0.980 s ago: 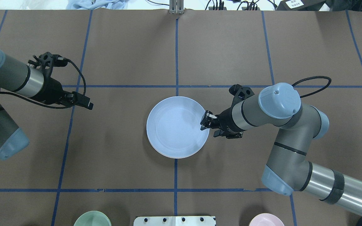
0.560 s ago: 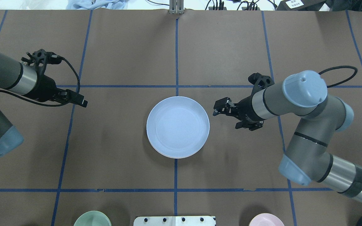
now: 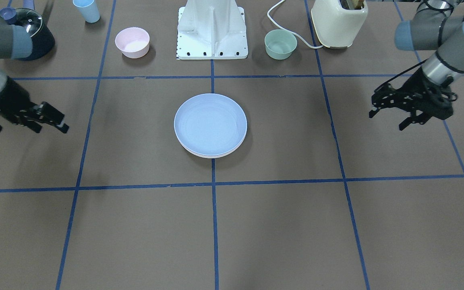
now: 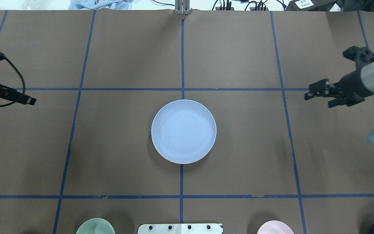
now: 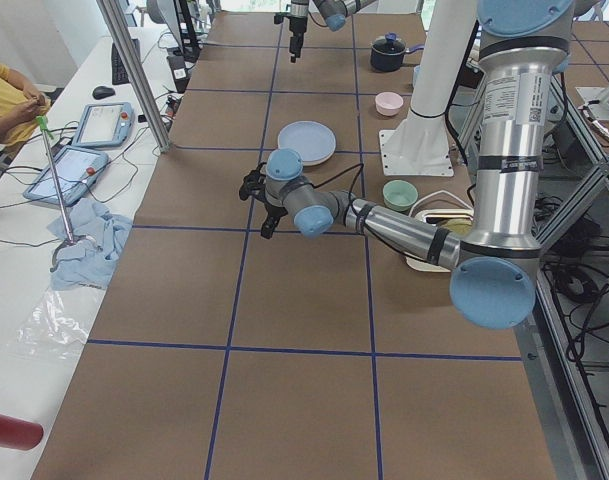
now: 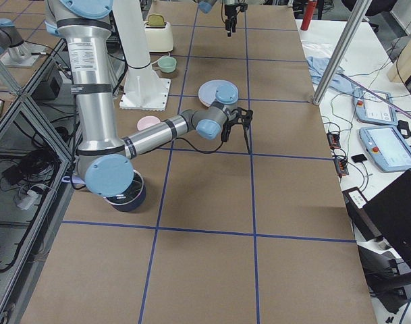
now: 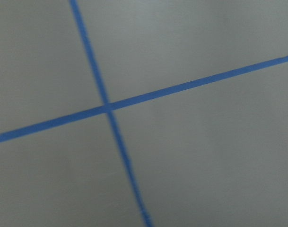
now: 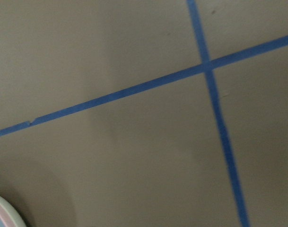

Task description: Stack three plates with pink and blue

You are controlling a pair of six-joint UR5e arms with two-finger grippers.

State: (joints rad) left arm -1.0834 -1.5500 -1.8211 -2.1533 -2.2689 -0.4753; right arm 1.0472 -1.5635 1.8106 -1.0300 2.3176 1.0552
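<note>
The light blue plate (image 4: 183,131) (image 3: 210,124) lies at the middle of the table, on top of a stack. In the front-facing view thin pale rims (image 3: 212,155) of plates beneath it show along its near edge; I cannot tell their colours apart. My right gripper (image 4: 311,91) (image 3: 56,121) hovers far off to the right of the stack, open and holding nothing. At the table's left edge my left gripper (image 4: 31,100) (image 3: 373,108) looks open and is also empty. Both wrist views show brown table and blue tape lines, and the right one also catches the edge of a pale round object.
By the robot's base plate (image 3: 212,32) stand a small pink bowl (image 3: 132,42) and a small green bowl (image 3: 280,44). A light blue cup (image 3: 87,10), a dark pot (image 3: 34,28) and a cream toaster (image 3: 338,18) sit further back.
My right gripper has left the blue plate's rim and pulled back far to the right. The left arm has drawn back to the left edge. The plate stack has stayed put.
</note>
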